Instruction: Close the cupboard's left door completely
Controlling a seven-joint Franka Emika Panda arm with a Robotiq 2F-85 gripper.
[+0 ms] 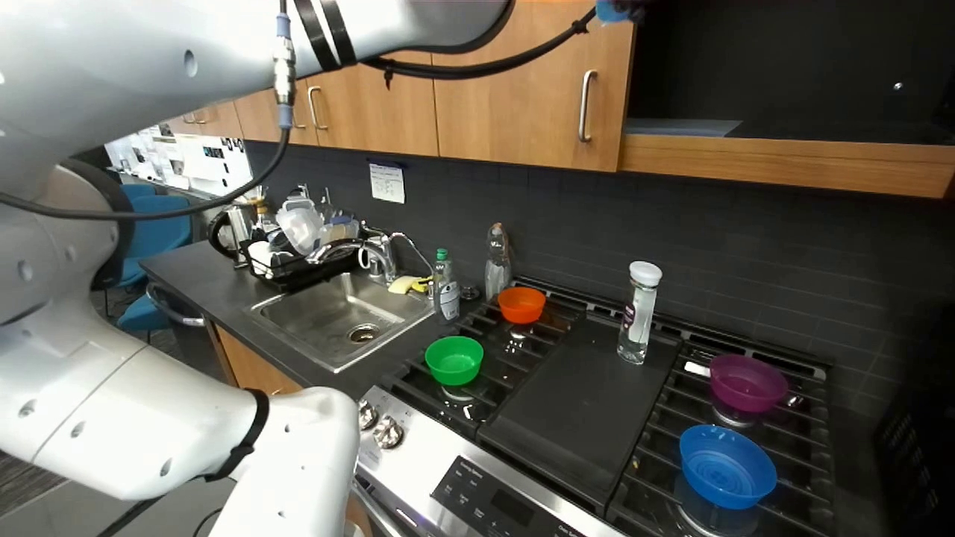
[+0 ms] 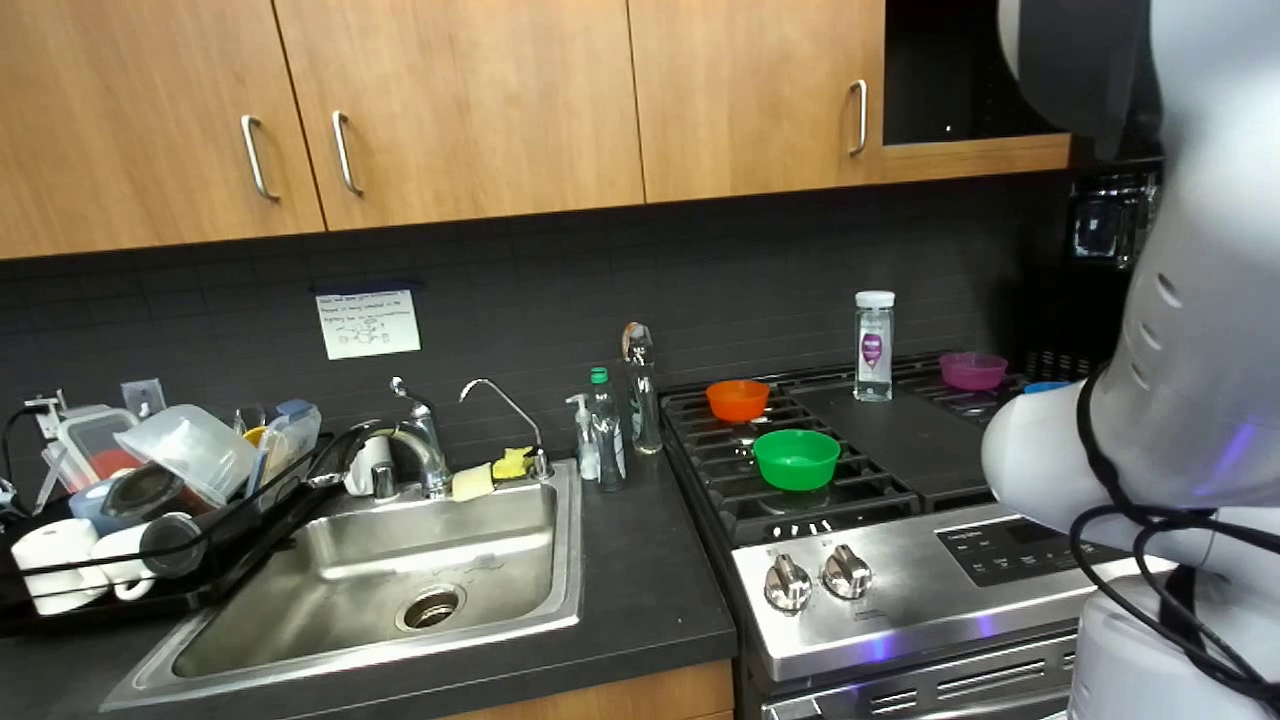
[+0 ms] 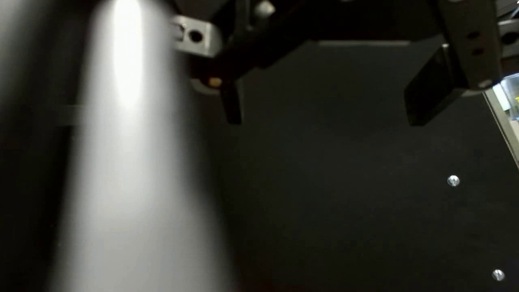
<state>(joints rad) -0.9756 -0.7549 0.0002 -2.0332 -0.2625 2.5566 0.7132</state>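
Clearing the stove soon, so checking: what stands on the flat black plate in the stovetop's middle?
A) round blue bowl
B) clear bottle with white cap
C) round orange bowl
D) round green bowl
B: both exterior views show the clear bottle with white cap standing upright on the flat black plate.

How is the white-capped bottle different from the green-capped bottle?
The white-capped bottle stands on the stove; the green-capped bottle stands on the counter. The white-capped bottle has a broad cap; the green-capped bottle has a narrow cap. Both are transparent, upright and labelled.
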